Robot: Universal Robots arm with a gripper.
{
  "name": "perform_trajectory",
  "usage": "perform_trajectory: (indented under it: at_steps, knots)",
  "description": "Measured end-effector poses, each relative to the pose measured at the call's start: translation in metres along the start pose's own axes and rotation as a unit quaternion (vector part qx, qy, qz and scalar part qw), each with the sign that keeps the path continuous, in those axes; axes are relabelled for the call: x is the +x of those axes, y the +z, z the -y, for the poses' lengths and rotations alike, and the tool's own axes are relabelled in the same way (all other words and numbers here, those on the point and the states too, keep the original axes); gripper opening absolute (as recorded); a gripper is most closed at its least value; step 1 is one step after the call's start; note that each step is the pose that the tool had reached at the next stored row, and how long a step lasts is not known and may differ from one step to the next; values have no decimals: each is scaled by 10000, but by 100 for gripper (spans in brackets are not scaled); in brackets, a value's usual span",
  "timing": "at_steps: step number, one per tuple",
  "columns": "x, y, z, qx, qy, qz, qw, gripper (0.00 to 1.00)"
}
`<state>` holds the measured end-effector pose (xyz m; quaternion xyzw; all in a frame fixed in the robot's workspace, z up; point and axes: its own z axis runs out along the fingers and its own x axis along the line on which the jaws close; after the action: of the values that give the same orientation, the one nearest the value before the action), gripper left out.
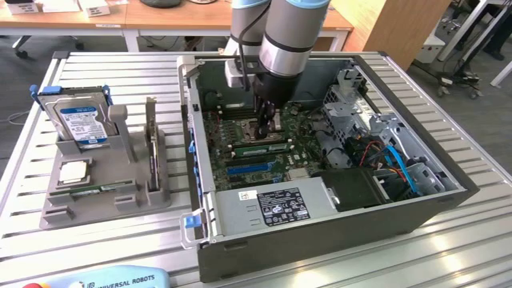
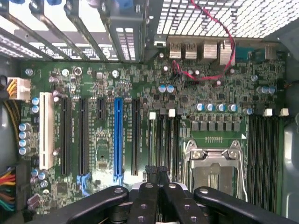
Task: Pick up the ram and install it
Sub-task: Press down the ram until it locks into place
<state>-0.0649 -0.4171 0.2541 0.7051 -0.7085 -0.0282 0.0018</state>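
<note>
Your black two-fingered gripper [image 2: 157, 173] hung pinched shut and empty inside the open grey computer case [image 1: 320, 240], just over the green motherboard [image 2: 140, 93]. The thin green ram stick [image 1: 260, 147] already lay seated beside the processor socket [image 2: 212, 170]. You would have judged it light, stiff and fragile, best held by its long edges.

A robotics lab: an opened computer case [image 1: 320, 180] on a slatted aluminium table [image 1: 120, 240], with wooden desks [image 1: 160, 21] behind.
</note>
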Motion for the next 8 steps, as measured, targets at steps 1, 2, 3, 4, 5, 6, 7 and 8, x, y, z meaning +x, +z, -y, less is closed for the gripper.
perform_trajectory:
  at_steps: [1,2,3,4,5,6,7,8]
  knots:
    - [0,-1,18,0,0,0,10000,10]
    - [0,-2,37,0,0,0,10000,10]
    - [0,-3,55,0,0,0,10000,10]
    - [0,-3,75,0,1,0,10000,10]
    - [0,-4,93,0,1,0,10000,10]
    - [-1,-5,111,0,0,0,10000,10]
    - [-1,-5,128,0,0,0,10000,10]
    - [-1,-6,145,0,0,0,10000,10]
